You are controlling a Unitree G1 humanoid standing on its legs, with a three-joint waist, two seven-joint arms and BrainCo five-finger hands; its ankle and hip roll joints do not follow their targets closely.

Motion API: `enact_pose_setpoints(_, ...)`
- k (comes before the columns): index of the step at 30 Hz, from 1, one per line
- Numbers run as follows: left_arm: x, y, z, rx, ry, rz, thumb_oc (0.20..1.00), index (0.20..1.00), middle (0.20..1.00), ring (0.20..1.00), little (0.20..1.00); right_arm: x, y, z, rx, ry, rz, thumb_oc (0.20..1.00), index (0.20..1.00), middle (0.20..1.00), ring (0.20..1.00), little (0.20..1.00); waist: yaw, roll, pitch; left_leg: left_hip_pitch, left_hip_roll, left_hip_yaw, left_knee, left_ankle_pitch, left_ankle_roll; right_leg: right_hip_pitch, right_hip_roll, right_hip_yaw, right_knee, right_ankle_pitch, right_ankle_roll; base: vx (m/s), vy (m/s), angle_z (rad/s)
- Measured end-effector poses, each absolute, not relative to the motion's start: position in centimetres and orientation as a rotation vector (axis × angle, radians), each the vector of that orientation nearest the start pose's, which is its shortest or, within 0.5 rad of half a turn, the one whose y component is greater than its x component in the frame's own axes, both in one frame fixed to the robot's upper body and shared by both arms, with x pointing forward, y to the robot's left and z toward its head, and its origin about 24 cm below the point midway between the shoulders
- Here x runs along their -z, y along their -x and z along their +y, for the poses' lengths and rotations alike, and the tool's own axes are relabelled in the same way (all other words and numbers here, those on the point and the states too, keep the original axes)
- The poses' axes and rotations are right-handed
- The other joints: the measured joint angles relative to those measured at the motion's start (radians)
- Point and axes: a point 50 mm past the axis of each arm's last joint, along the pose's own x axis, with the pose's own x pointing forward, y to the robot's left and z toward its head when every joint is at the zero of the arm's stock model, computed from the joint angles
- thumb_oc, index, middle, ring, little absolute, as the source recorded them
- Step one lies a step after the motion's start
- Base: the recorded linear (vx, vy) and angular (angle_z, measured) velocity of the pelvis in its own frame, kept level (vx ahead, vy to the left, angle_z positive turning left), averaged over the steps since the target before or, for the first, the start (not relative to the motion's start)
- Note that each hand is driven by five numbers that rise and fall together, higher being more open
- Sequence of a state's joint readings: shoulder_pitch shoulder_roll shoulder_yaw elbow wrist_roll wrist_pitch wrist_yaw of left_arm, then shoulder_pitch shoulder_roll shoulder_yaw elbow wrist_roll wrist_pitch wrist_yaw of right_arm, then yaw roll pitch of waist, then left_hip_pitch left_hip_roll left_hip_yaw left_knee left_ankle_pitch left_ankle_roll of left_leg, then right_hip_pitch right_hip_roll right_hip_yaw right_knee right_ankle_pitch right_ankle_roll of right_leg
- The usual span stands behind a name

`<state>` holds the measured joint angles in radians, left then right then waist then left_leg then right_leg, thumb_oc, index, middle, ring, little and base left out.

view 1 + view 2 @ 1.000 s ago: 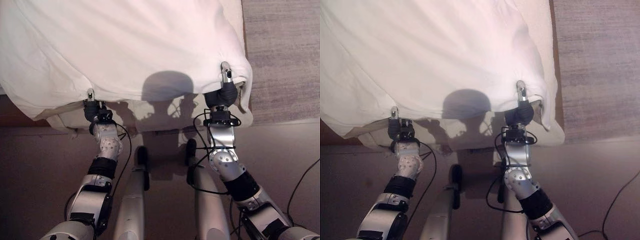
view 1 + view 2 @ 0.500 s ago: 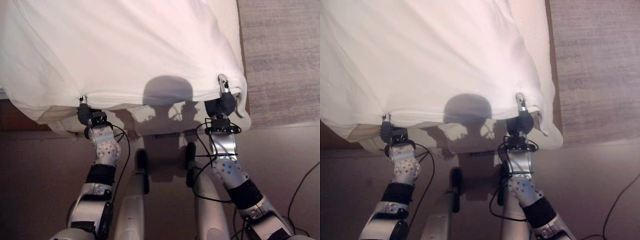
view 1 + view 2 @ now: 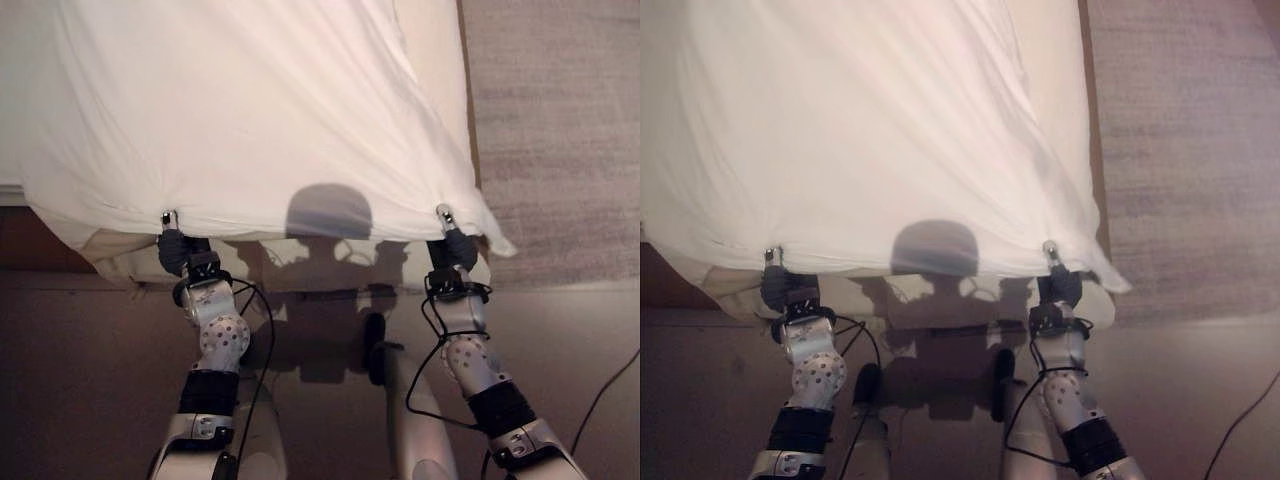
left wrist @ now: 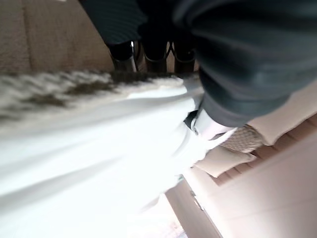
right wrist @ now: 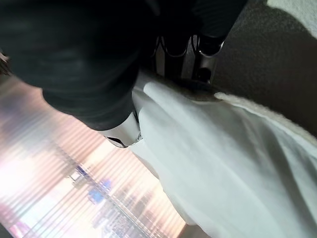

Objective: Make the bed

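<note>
A white sheet [image 3: 270,110] lies spread over the bed, its near edge stretched in a straight line between my two hands. My left hand [image 3: 173,243] is shut on the sheet's near left edge, its thumb on top of the cloth. At the near right corner my right hand [image 3: 452,242] is shut on the hem. In the left wrist view the white sheet [image 4: 99,163] runs between the fingers [image 4: 148,52] and the thumb. The right wrist view shows the sheet [image 5: 223,163] pinched under the fingers [image 5: 183,57] the same way.
A cream mattress [image 3: 330,262] edge shows below the sheet's hem at the foot of the bed. A brown bed frame [image 3: 30,232] shows at the left. A grey rug [image 3: 560,120] lies to the right of the bed, with bare floor [image 3: 80,380] near me.
Both hands have pulled the sheet's near edge towards me and further apart, so the hem now runs straight and taut. The view has shifted as well.
</note>
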<state>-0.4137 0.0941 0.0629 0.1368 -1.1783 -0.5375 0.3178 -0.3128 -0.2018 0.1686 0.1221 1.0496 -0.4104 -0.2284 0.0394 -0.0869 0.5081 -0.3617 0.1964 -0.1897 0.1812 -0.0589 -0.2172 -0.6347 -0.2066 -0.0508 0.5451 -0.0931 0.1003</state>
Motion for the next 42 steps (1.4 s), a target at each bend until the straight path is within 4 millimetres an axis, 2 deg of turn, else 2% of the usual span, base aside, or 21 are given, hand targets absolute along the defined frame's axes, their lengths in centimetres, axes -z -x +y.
enact_pose_setpoints(2,-12.5,-30.8,20.2,-0.388,1.217,-0.5,0.2,0.2,0.2,0.2,0.2,-11.1,-30.3,-16.7,0.119,-0.878,-0.334,0.2,0.2,0.2,0.2,0.2,-0.01,0.005,0.01,-0.1,-0.11,0.063,0.187,-0.017,0.023,0.051,-0.093,0.024,-0.083,0.046,0.056,0.01,1.014,0.53)
enact_pose_setpoints(4,-11.8,-30.7,19.3,-0.371,1.211,-0.465,0.2,0.2,0.2,0.2,0.2,-10.4,-30.0,-17.4,0.16,-0.867,-0.323,0.2,0.2,0.2,0.2,0.2,-0.038,0.031,0.005,-0.089,-0.215,0.066,0.163,-0.004,0.128,0.136,-0.154,0.027,-0.183,0.097,0.098,0.08,0.683,0.46)
enact_pose_setpoints(5,-11.4,-30.5,19.0,-0.337,1.18,-0.454,0.2,0.2,0.2,0.2,0.2,-10.0,-29.7,-18.0,0.192,-0.858,-0.318,0.2,0.2,0.2,0.2,0.2,-0.042,0.051,0.0,-0.102,-0.268,0.075,0.209,-0.038,0.149,0.189,-0.184,0.077,-0.253,0.121,0.103,0.1,0.495,0.28)
enact_pose_setpoints(8,-12.1,-30.5,19.1,-0.286,1.137,-0.494,0.2,0.2,0.2,0.2,0.2,-9.6,-29.4,-18.1,0.21,-0.847,-0.31,0.2,0.2,0.2,0.2,0.2,-0.036,0.069,-0.008,-0.15,-0.288,0.13,0.235,-0.025,0.203,0.19,-0.178,0.118,-0.294,0.117,0.055,0.08,0.418,-0.04)
enact_pose_setpoints(11,-10.6,-29.7,19.8,-0.317,1.099,-0.46,0.2,0.2,0.2,0.2,0.2,-8.3,-29.4,-17.4,0.215,-0.865,-0.251,0.2,0.2,0.2,0.2,0.2,-0.035,0.073,-0.002,-0.152,-0.318,0.184,0.3,-0.069,0.261,0.183,-0.165,0.064,-0.243,0.171,0.03,0.01,0.492,-0.35)
enact_pose_setpoints(14,-10.3,-29.3,20.2,-0.327,1.085,-0.465,0.2,0.2,0.2,0.2,0.2,-7.7,-29.2,-17.2,0.193,-0.852,-0.233,0.2,0.2,0.2,0.2,0.2,-0.025,0.069,-0.007,-0.139,-0.292,0.19,0.254,-0.052,0.281,0.071,-0.016,0.051,-0.012,-0.001,0.08,-0.03,0.168,-0.33)
enact_pose_setpoints(15,-10.3,-29.3,20.1,-0.325,1.089,-0.461,0.2,0.2,0.2,0.2,0.2,-7.6,-29.1,-17.3,0.193,-0.852,-0.231,0.2,0.2,0.2,0.2,0.2,-0.03,0.062,-0.011,-0.12,-0.293,0.2,0.204,-0.021,0.283,0.043,0.074,0.024,0.087,-0.055,0.034,0.0,0.111,0.04)
enact_pose_setpoints(16,-10.3,-29.3,20.0,-0.321,1.091,-0.456,0.2,0.2,0.2,0.2,0.2,-7.4,-28.9,-17.4,0.196,-0.85,-0.23,0.2,0.2,0.2,0.2,0.2,-0.033,0.049,-0.015,-0.106,-0.301,0.213,0.174,-0.008,0.287,0.047,0.109,0.008,0.082,-0.071,0.009,-0.04,0.077,0.06)
enact_pose_setpoints(17,-10.3,-29.0,20.0,-0.319,1.094,-0.46,0.2,0.2,0.2,0.2,0.2,-7.4,-28.9,-17.5,0.185,-0.843,-0.232,0.2,0.2,0.2,0.2,0.2,-0.033,0.043,-0.017,-0.082,-0.322,0.231,0.137,0.007,0.291,0.082,0.169,-0.007,-0.009,-0.096,-0.08,-0.04,0.049,-0.09)
enact_pose_setpoints(18,-10.3,-28.8,20.0,-0.318,1.094,-0.464,0.2,0.2,0.2,0.2,0.2,-7.5,-29.0,-17.5,0.178,-0.838,-0.235,0.2,0.2,0.2,0.2,0.2,-0.042,0.046,-0.016,-0.079,-0.324,0.238,0.13,0.014,0.293,0.091,0.179,-0.005,-0.034,-0.074,-0.136,-0.06,-0.034,-0.35)
enact_pose_setpoints(28,-8.9,-28.2,19.8,-0.333,1.107,-0.409,0.2,0.2,0.2,0.2,0.2,-6.2,-29.4,-17.7,0.194,-0.779,-0.171,0.2,0.2,0.2,0.2,0.2,-0.021,0.05,-0.015,-0.017,-0.306,0.213,0.101,0.016,0.26,0.179,0.207,-0.016,-0.109,-0.043,-0.16,-0.02,-0.111,-0.06)
enact_pose_setpoints(29,-8.9,-28.4,19.6,-0.323,1.107,-0.407,0.2,0.2,0.2,0.2,0.2,-6.2,-29.4,-18.0,0.201,-0.768,-0.17,0.2,0.2,0.2,0.2,0.2,-0.023,0.057,-0.011,-0.033,-0.306,0.212,0.143,0.013,0.241,0.177,0.206,-0.022,-0.096,-0.042,-0.16,-0.05,-0.126,0.54)
enact_pose_setpoints(30,-8.8,-28.7,18.8,-0.302,1.125,-0.377,0.2,0.2,0.2,0.2,0.2,-6.0,-29.2,-18.6,0.23,-0.756,-0.172,0.2,0.2,0.2,0.2,0.2,-0.025,0.054,-0.01,-0.073,-0.322,0.211,0.229,0.029,0.181,0.194,0.171,-0.036,-0.101,-0.064,-0.176,0.01,-0.036,0.53)
enact_pose_setpoints(32,-8.4,-28.5,18.7,-0.306,1.129,-0.364,0.2,0.2,0.2,0.2,0.2,-6.1,-29.3,-18.8,0.237,-0.75,-0.178,0.2,0.2,0.2,0.2,0.2,-0.02,0.057,-0.011,-0.061,-0.33,0.205,0.211,0.048,0.162,0.195,0.16,-0.033,-0.094,-0.068,-0.178,0.0,0.011,0.22)
enact_pose_setpoints(33,-8.5,-28.6,18.9,-0.303,1.12,-0.369,0.2,0.2,0.2,0.2,0.2,-6.8,-29.8,-18.6,0.226,-0.753,-0.196,0.2,0.2,0.2,0.2,0.2,-0.02,0.041,-0.005,-0.099,-0.332,0.18,0.257,0.059,0.083,0.184,0.129,-0.027,-0.098,-0.06,-0.191,-0.01,0.062,-0.03)
enact_pose_setpoints(34,-8.8,-28.7,19.0,-0.298,1.119,-0.383,0.2,0.2,0.2,0.2,0.2,-6.8,-29.8,-18.6,0.226,-0.754,-0.195,0.2,0.2,0.2,0.2,0.2,-0.016,0.026,-0.002,-0.138,-0.325,0.15,0.292,0.029,0.1,0.174,0.122,-0.025,-0.11,-0.042,-0.185,0.0,0.21,-0.19)
enact_pose_setpoints(35,-9.4,-28.9,19.1,-0.286,1.12,-0.403,0.2,0.2,0.2,0.2,0.2,-7.3,-30.0,-18.5,0.217,-0.757,-0.21,0.2,0.2,0.2,0.2,0.2,0.004,0.021,-0.003,-0.151,-0.261,0.034,0.277,-0.002,0.134,0.167,0.146,-0.014,-0.137,-0.013,-0.189,0.02,0.259,-0.4)
enact_pose_setpoints(36,-9.3,-28.9,19.2,-0.293,1.121,-0.403,0.2,0.2,0.2,0.2,0.2,-7.2,-30.0,-18.4,0.216,-0.753,-0.205,0.2,0.2,0.2,0.2,0.2,0.004,0.024,-0.003,-0.124,-0.168,-0.059,0.207,-0.005,0.121,0.164,0.154,-0.009,-0.129,-0.012,-0.186,0.02,0.432,-0.4)
enact_pose_setpoints(38,-9.2,-28.9,18.9,-0.292,1.13,-0.399,0.2,0.2,0.2,0.2,0.2,-7.0,-29.9,-18.6,0.226,-0.75,-0.2,0.2,0.2,0.2,0.2,0.2,0.0,0.027,-0.004,-0.087,-0.082,-0.088,0.109,0.002,0.106,0.159,0.153,-0.015,-0.113,-0.026,-0.182,0.0,0.229,-0.08)
enact_pose_setpoints(39,-9.2,-29.0,18.5,-0.282,1.139,-0.392,0.2,0.2,0.2,0.2,0.2,-6.8,-29.7,-18.9,0.246,-0.749,-0.197,0.2,0.2,0.2,0.2,0.2,-0.003,0.036,-0.009,-0.067,-0.02,-0.041,0.034,0.007,0.107,0.154,0.143,-0.041,-0.102,-0.04,-0.176,-0.03,0.462,0.1)
enact_pose_setpoints(42,-9.0,-29.4,17.4,-0.245,1.136,-0.364,0.2,0.2,0.2,0.2,0.2,-6.9,-29.5,-20.0,0.289,-0.716,-0.212,0.2,0.2,0.2,0.2,0.2,0.0,0.056,-0.013,-0.071,-0.002,0.047,0.045,0.008,0.109,0.14,0.083,-0.092,-0.077,-0.04,-0.139,-0.04,0.507,0.22)
